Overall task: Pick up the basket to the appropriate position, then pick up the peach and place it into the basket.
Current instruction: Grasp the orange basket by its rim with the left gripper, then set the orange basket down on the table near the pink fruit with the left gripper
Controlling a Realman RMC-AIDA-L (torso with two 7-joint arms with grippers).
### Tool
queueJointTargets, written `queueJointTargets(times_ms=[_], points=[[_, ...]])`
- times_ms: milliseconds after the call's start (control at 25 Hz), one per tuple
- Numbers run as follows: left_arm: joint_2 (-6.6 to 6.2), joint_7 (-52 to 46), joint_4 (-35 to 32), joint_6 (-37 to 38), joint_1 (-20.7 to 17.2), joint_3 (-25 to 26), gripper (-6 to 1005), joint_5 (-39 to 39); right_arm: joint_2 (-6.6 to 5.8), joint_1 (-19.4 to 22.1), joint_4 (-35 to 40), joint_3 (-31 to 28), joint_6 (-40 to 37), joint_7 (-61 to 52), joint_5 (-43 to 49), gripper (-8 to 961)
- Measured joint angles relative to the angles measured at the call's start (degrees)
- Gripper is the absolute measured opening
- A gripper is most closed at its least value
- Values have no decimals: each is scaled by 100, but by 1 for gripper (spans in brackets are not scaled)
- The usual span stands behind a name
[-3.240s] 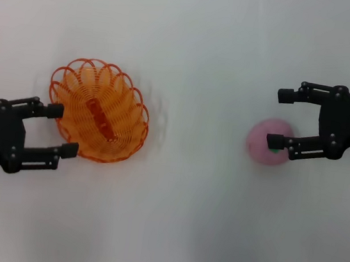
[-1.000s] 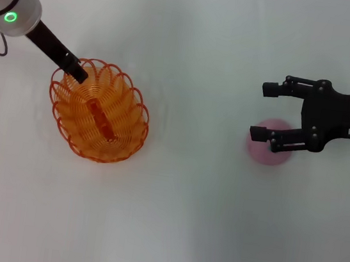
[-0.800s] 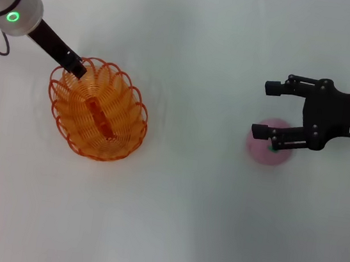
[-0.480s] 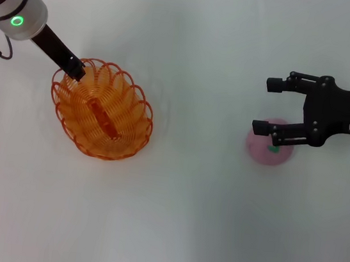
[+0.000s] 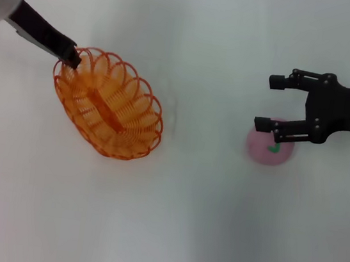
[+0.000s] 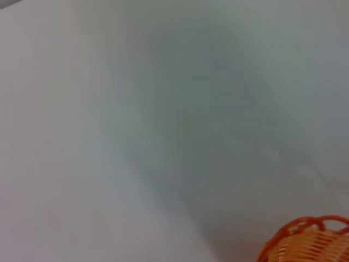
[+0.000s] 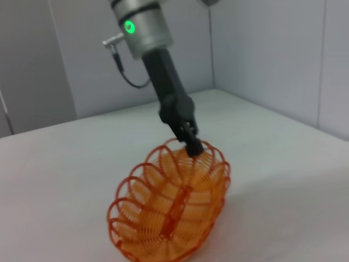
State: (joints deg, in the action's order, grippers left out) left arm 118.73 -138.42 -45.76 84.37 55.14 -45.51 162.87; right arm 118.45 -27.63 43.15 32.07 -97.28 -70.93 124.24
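Observation:
The orange wire basket hangs tilted at the left of the head view, its far-left rim raised. My left gripper is shut on that rim and holds the basket up. The right wrist view shows the basket hanging from the left gripper, with its lower end at the table. A piece of the rim shows in the left wrist view. The pink peach with its green leaf mark lies on the table at the right. My right gripper is open and hovers over the peach's far side.
The white table stretches between the basket and the peach. A grey wall stands behind the table in the right wrist view.
My left gripper has come down to the basket's rim. The basket has tilted up and swung a little toward the right. My right gripper has stayed open over the peach.

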Motion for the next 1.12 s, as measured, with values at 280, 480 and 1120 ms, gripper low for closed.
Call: queueJointTargets(times_ms=[280, 480, 1120], points=[[-137, -249, -250, 632, -126, 904, 70, -344, -42, -10, 0, -253, 4, 1, -46, 939], [-193, -591, -281, 656, -401, 1429, 69, -843, -121, 19, 0, -280, -13, -98, -30, 938], [555, -1736, -902, -217, -1655, 1446, 81, -1803, -416, 67, 60, -80, -292, 50, 2, 919]])
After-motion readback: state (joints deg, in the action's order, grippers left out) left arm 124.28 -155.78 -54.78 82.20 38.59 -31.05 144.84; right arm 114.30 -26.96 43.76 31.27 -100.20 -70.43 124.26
